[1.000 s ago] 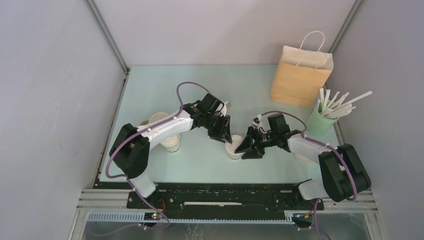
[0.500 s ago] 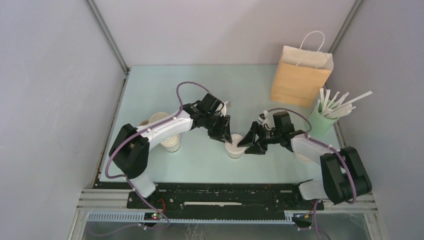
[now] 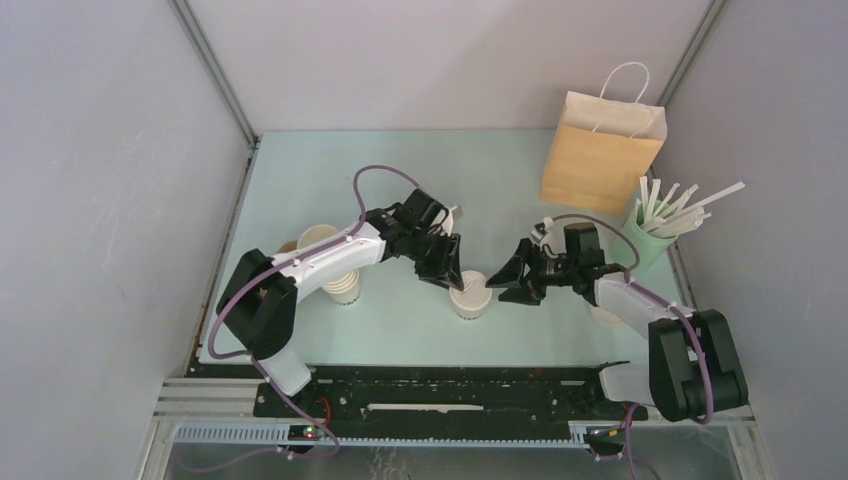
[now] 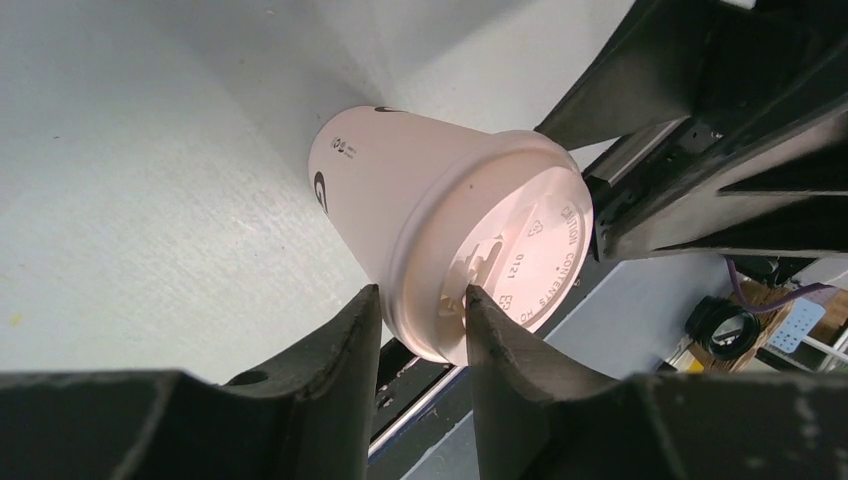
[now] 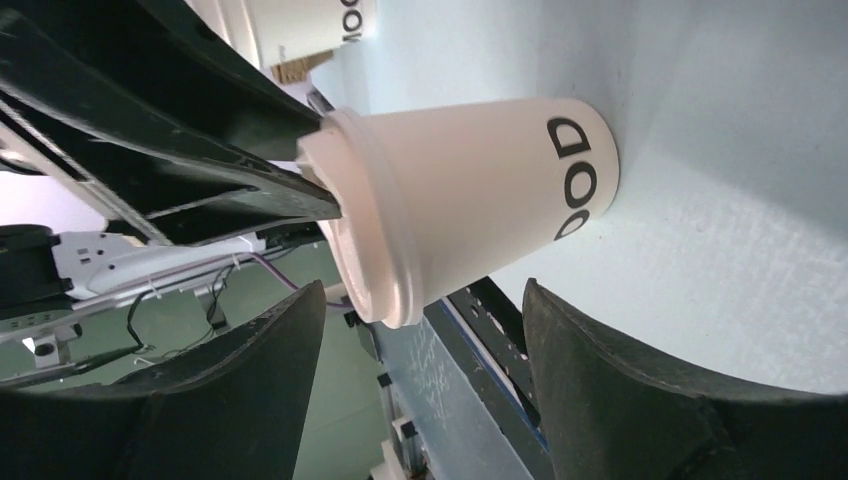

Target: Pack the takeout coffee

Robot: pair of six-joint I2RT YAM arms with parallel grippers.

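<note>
The takeout coffee (image 3: 468, 298), a small cream-white cup with a white lid, stands upright on the table between the arms. My left gripper (image 3: 449, 272) reaches down from the cup's far left. In the left wrist view my left gripper (image 4: 420, 318) is narrowed onto the lid's rim, one finger outside it and one on top of the lid (image 4: 520, 250). My right gripper (image 3: 508, 281) is open and empty just right of the cup, apart from it. In the right wrist view the cup (image 5: 480, 190) lies ahead of the spread fingers of my right gripper (image 5: 420, 296).
A tan paper bag (image 3: 601, 150) with white handles stands at the back right. A green cup of white straws (image 3: 644, 243) stands near the right edge. A tall stack of cream cups (image 3: 338, 262) stands by the left arm.
My right gripper has drawn back to the right and farther away from the cup, staying open. My left gripper and the cup have stayed in place.
</note>
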